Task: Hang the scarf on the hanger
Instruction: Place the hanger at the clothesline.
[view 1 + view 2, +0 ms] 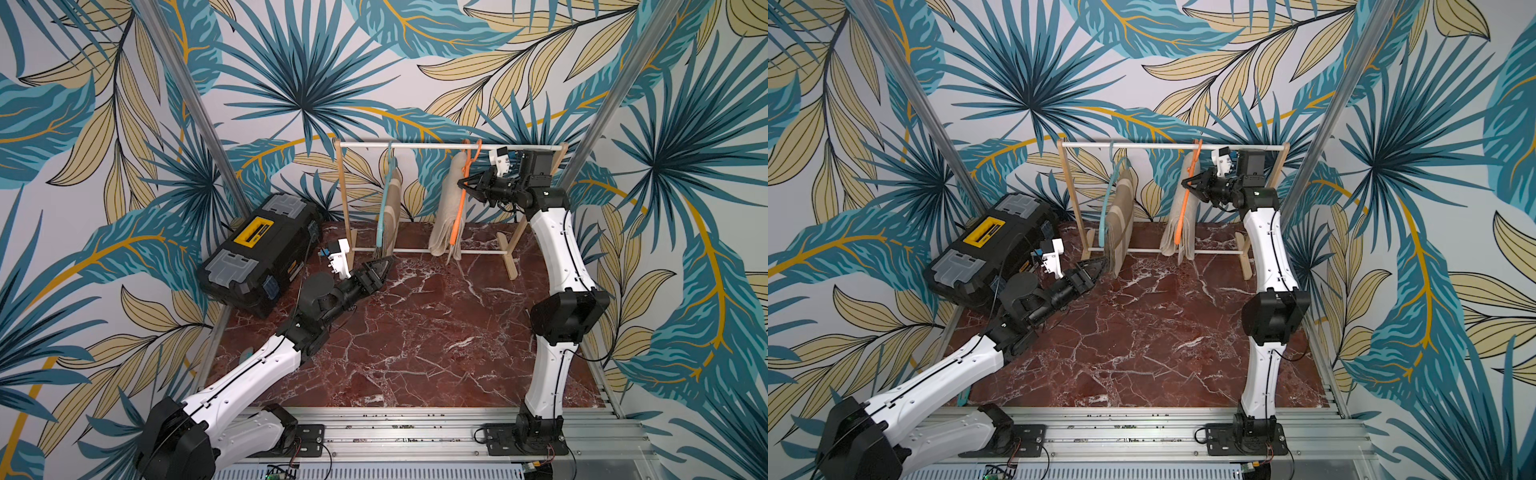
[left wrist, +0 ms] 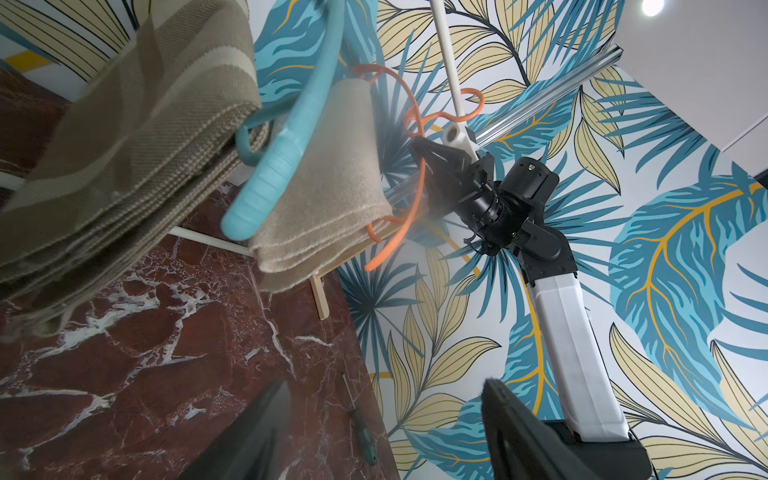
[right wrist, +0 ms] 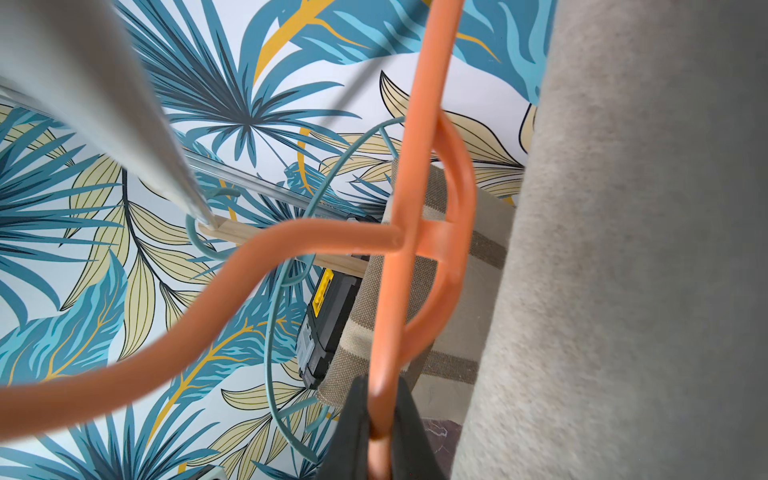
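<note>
No text, number, brand or sign can be read in any view. The toolbox (image 1: 259,253) bears a yellow panel on its lid and a pale strip on its front, both too small and blurred to read.

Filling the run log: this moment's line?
left gripper open by striped scarf | right gripper shut on orange hanger | beige scarf draped on it

On the wooden rack (image 1: 451,146), a striped scarf (image 1: 394,216) hung on a blue hanger (image 1: 383,208) and a beige scarf (image 1: 445,212) on an orange hanger (image 1: 460,208). The right gripper (image 1: 460,184) pinched the orange hanger. The left gripper (image 1: 390,261) sat low beside the striped scarf's hem, jaws seemingly parted. A black toolbox (image 1: 257,245) lay nearby.
</note>
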